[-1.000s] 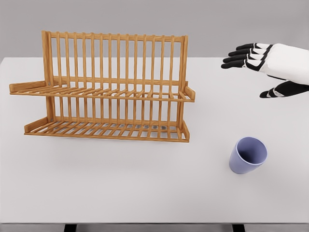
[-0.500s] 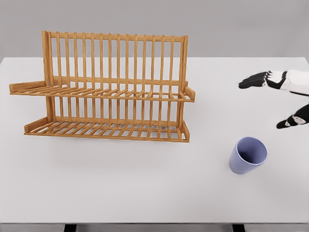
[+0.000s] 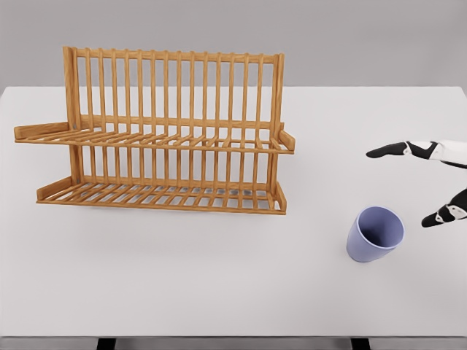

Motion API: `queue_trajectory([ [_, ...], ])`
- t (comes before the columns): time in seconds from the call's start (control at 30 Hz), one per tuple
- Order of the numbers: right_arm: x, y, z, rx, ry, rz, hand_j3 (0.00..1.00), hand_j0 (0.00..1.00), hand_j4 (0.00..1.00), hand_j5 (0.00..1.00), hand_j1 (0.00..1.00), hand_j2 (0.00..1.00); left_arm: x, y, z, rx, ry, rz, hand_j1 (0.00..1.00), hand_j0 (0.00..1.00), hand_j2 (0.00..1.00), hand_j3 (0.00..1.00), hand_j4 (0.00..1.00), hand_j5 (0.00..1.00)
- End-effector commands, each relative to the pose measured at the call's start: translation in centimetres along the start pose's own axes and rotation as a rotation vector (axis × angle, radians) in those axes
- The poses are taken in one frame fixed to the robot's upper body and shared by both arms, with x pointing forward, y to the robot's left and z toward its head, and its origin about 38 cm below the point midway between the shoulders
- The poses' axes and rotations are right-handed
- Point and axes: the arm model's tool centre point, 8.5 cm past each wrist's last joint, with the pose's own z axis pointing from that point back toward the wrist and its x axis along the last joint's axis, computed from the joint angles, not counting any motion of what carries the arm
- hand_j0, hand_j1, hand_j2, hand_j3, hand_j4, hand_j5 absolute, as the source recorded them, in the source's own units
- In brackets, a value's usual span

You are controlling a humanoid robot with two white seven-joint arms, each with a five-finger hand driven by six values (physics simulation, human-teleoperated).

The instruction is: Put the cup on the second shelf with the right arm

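Observation:
A lilac cup (image 3: pixel 374 234) stands on the white table (image 3: pixel 219 277) at the right, tilted slightly with its mouth facing up and toward me. My right hand (image 3: pixel 412 182) enters from the right edge, fingers spread and open, just right of and above the cup, not touching it. A two-tier wooden dish rack (image 3: pixel 157 131) stands at the left and centre; both its upper shelf (image 3: pixel 153 138) and lower shelf (image 3: pixel 160 195) hold nothing. The left arm does not show.
The table's front edge runs along the bottom of the view. A grey wall lies behind the rack.
My right hand has come down and drawn back to the right, from high above the table to the level just above the cup. The cup and rack have not moved.

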Motion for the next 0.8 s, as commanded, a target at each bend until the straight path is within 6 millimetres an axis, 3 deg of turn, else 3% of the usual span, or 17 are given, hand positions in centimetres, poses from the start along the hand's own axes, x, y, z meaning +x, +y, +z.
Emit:
queue_trajectory([
  [0.0,0.0,-0.1,0.1,-0.004,0.000,-0.006,1.00,1.00,1.00,1.00,1.00,1.00,0.0,0.0,0.0,0.000,0.000,-0.001,1.00,1.00,1.00,1.00,1.00,1.00],
  [0.17,0.0,-0.1,0.1,-0.004,0.000,-0.006,1.00,1.00,1.00,1.00,1.00,1.00,0.0,0.0,0.0,0.000,0.000,-0.001,1.00,1.00,1.00,1.00,1.00,1.00],
  [0.2,-3.4,1.3,1.8,-0.134,0.005,-0.242,1.00,1.00,1.00,1.00,1.00,1.00,0.0,0.0,0.0,0.000,0.001,0.003,1.00,1.00,1.00,1.00,1.00,1.00],
  [0.5,-3.9,1.7,2.0,-0.135,0.018,-0.260,1.00,1.00,1.00,1.00,1.00,1.00,0.0,0.0,0.0,0.000,0.000,-0.001,1.00,1.00,1.00,1.00,1.00,1.00],
  [0.6,-5.5,3.3,2.5,-0.142,0.045,-0.320,1.00,1.00,1.00,1.00,1.00,1.00,0.1,0.0,0.0,0.000,-0.001,0.001,1.00,1.00,1.00,1.00,1.00,1.00],
  [0.77,-6.4,4.9,2.7,-0.144,0.060,-0.378,1.00,1.00,1.00,1.00,1.00,1.00,0.0,0.0,0.0,0.000,0.001,0.001,1.00,1.00,1.00,1.00,1.00,1.00],
])
